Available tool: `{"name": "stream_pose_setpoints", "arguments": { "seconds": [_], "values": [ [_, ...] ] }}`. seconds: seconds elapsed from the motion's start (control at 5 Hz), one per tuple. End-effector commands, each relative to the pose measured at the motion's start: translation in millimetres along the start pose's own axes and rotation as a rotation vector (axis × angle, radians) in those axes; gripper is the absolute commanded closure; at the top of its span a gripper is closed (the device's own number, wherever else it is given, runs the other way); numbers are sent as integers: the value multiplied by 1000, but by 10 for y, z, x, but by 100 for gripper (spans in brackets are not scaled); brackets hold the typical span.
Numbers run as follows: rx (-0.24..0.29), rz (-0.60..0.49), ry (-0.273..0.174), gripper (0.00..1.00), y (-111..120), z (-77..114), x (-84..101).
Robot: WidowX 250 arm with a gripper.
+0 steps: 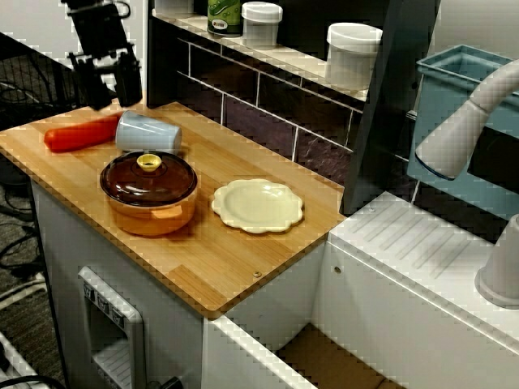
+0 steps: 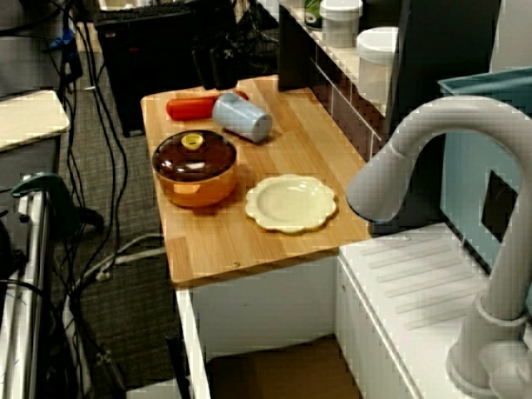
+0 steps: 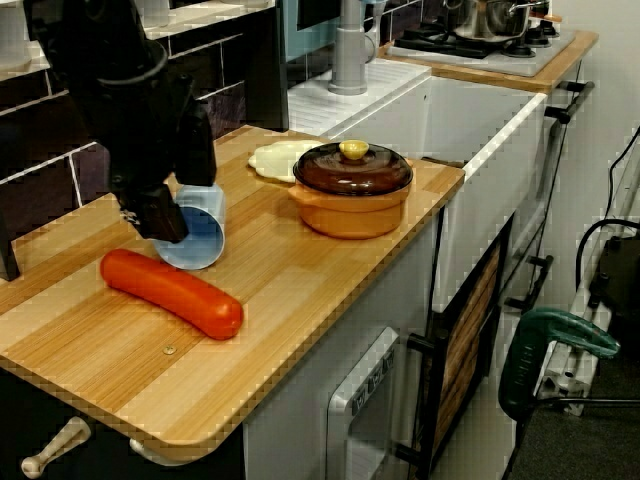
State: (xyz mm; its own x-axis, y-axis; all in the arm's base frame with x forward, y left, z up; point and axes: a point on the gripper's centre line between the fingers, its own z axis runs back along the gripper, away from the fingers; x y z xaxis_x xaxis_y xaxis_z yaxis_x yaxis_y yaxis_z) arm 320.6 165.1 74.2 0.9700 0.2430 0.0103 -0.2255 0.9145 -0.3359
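Wooden counter (image 1: 243,251): a light plank top, seen from the front, with a dark tiled wall along its back edge and a white sink unit at its 3 o'clock end.
Gripper (image 1: 112,91): black, with its fingers spread well apart and nothing held between them; it hung at 11 o'clock of the cup, close above it. In the view from the counter's end one finger (image 3: 158,215) overlapped the cup's rim, but contact could not be told.
Cup (image 1: 147,134): a pale blue plastic cup lying on its side, at 12 o'clock of the pot.
Sausage (image 1: 81,134): a long orange-red toy sausage lying just beside the cup at its 9 o'clock, near the counter's far end edge.
Pot (image 1: 149,194): a round orange pot with a brown lid and yellow knob, close to the front edge.
Plate (image 1: 258,205): a cream scalloped plate at 3 o'clock of the pot, apart from it.
Open room: bare wood lay at 5 o'clock of the plate, and between the cup and the back wall.
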Motion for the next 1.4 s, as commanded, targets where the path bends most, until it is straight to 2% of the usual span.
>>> {"name": "stream_pose_setpoints", "arguments": {
  "seconds": [0.0,0.2,0.4,0.6,1.0,1.2],
  "values": [
    [-20,33,-56,0,-161,151,-31],
    [-87,70,-62,0,-119,199,-17],
    [-133,101,-78,0,-100,196,-7],
    [-160,104,-90,0,-80,196,-23],
    [-176,89,-92,0,-59,124,-52],
    [-219,94,-88,0,-35,106,-110]
  ]
}}
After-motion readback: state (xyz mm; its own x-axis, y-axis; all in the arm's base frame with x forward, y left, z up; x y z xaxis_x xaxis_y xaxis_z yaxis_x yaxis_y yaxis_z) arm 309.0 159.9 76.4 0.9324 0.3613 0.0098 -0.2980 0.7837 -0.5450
